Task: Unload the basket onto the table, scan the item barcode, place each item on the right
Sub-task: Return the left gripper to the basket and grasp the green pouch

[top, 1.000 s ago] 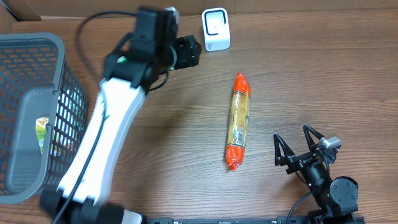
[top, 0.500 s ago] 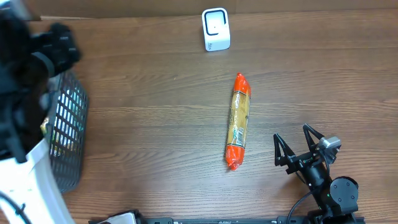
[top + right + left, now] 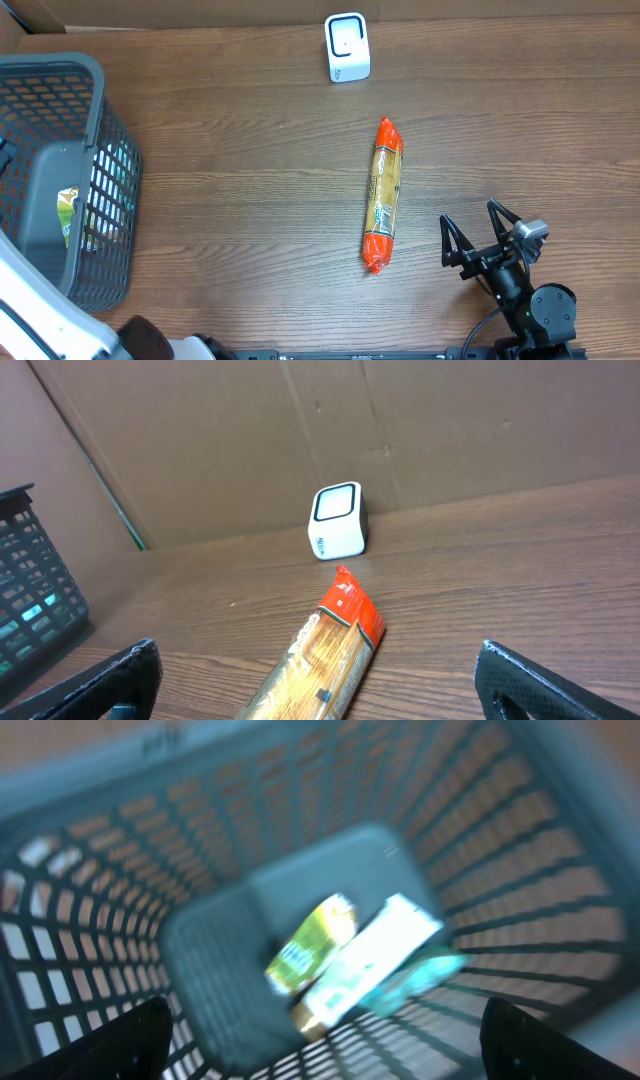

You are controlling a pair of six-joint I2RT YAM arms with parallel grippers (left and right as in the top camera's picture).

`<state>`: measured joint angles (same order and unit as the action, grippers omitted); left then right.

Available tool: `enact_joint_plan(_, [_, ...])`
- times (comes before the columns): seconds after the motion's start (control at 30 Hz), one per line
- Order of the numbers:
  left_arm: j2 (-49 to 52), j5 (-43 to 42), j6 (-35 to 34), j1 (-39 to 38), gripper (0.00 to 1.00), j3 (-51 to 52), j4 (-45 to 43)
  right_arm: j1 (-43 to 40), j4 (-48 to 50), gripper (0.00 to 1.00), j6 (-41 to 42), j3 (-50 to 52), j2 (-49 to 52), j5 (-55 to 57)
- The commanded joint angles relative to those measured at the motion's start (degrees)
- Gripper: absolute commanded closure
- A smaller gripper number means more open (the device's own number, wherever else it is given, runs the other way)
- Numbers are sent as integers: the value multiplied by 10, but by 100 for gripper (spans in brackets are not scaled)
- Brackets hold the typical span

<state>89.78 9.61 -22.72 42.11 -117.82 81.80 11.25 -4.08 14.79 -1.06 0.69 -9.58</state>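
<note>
Lying on the table at ten o'clock from right gripper (image 3: 480, 245): orange-ended pasta packet (image 3: 382, 195), near but clear of its widely spread fingers (image 3: 115, 678). Far off at nine o'clock, hanging over basket (image 3: 60, 70): left gripper (image 3: 320, 1048), fingers spread too, pinching nothing.

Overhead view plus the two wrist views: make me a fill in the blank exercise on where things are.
The long packet lies flat on the wooden ____.
Beyond the packet's far end stands the white ____.
On the right end effector the jaws are ____, not shut, holding nothing.
The left wrist view looks down into the grey ____, where small packages lie.
Missing words: table; scanner; open; basket.
</note>
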Motion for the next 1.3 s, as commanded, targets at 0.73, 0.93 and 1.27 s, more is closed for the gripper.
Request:
enact_joint_plan(0.73, [105, -90, 210, 85, 14, 353, -200, -1, 3, 0, -2, 6, -5, 5])
enact_joint_plan(0.93, [151, -75, 210, 85, 18, 353, -210, -1, 3, 0, -2, 6, -5, 5])
enact_joint_plan(1.27, [217, -75, 214, 85, 21, 353, -237, -1, 3, 0, -2, 6, -5, 5])
